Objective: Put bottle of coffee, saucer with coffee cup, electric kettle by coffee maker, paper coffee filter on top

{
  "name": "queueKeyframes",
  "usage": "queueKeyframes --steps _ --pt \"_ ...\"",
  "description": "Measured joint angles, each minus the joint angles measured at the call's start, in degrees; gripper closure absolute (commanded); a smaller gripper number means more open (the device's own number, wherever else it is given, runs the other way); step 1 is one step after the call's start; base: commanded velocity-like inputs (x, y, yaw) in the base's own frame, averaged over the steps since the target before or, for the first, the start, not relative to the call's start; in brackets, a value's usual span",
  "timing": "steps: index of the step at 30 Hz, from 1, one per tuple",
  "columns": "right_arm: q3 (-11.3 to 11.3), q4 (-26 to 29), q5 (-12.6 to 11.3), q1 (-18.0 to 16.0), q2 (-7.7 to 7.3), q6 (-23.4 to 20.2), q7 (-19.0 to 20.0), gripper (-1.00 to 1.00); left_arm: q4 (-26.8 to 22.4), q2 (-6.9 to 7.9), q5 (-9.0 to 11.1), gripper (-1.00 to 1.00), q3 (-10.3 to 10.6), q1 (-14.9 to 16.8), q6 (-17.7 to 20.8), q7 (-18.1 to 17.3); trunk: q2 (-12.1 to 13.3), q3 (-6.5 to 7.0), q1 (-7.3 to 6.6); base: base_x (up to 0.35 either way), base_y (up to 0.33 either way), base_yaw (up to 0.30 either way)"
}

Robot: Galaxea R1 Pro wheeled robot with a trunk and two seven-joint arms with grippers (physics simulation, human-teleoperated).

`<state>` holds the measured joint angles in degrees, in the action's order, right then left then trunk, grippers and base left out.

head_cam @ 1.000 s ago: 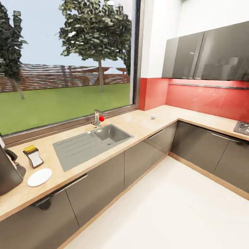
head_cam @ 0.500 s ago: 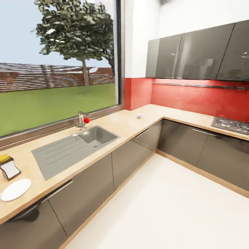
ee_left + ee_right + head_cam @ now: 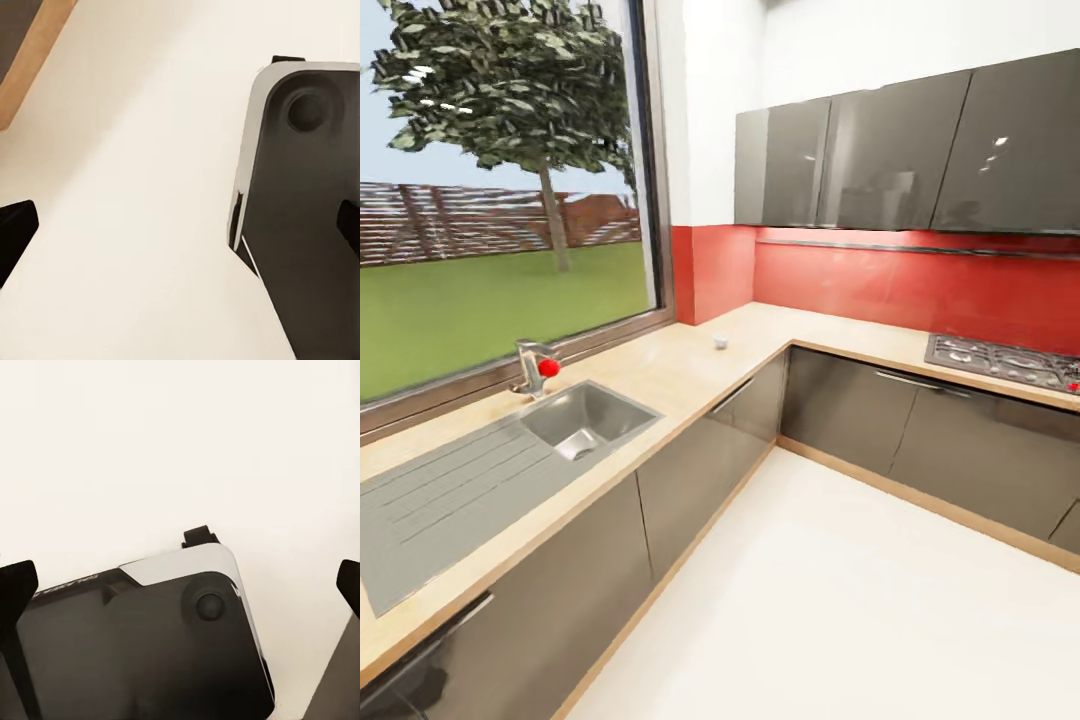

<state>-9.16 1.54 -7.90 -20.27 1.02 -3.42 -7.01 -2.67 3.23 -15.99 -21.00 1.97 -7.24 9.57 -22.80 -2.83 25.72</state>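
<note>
**Turning along the kitchen corner, both grippers empty**

Running under the window and round the corner, one long light-wood worktop point(image 3: 680, 372) is seen from the head camera. Set into it are one grey steel sink point(image 3: 582, 418) and one tap with a red knob point(image 3: 536, 368). One small white object point(image 3: 720, 341), too small to identify, stands near the corner. One gas hob point(image 3: 1000, 362) lies on the far run, under three dark wall cabinets point(image 3: 880, 150).

No writing can be read clearly; a faint mark on the robot base point(image 3: 142, 652) is illegible.

The left gripper point(image 3: 180, 232) and right gripper point(image 3: 180, 585) are each held wide apart over the pale floor point(image 3: 840, 600), with nothing between the fingertips.
</note>
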Motion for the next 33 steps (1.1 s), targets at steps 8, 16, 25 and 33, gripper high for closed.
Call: queueKeyframes --steps 8,16,25,33 --pt "-0.01 0.00 -0.04 0.00 0.00 0.00 -0.02 -1.00 0.04 0.03 0.05 -1.00 -0.17 0.00 0.01 -0.08 0.00 0.00 0.00 0.338 0.000 -0.267" --pt "0.02 0.00 -0.07 0.00 0.00 0.00 -0.01 -1.00 0.04 0.02 -0.01 -1.00 0.08 0.00 0.01 -0.08 0.00 0.00 0.00 0.338 -0.001 -0.267" --pt "0.02 -0.01 0.02 0.00 0.00 0.00 -0.06 -1.00 0.04 -0.03 -0.02 -1.00 0.24 0.00 0.01 -0.09 0.00 0.01 0.01 0.304 -0.153 -0.267" --pt "0.03 0.00 -0.06 0.00 0.00 0.00 -0.10 -1.00 0.05 0.01 -0.02 -1.00 -0.06 0.01 0.01 -0.10 0.00 0.00 0.00 0.287 -0.207 -0.267"
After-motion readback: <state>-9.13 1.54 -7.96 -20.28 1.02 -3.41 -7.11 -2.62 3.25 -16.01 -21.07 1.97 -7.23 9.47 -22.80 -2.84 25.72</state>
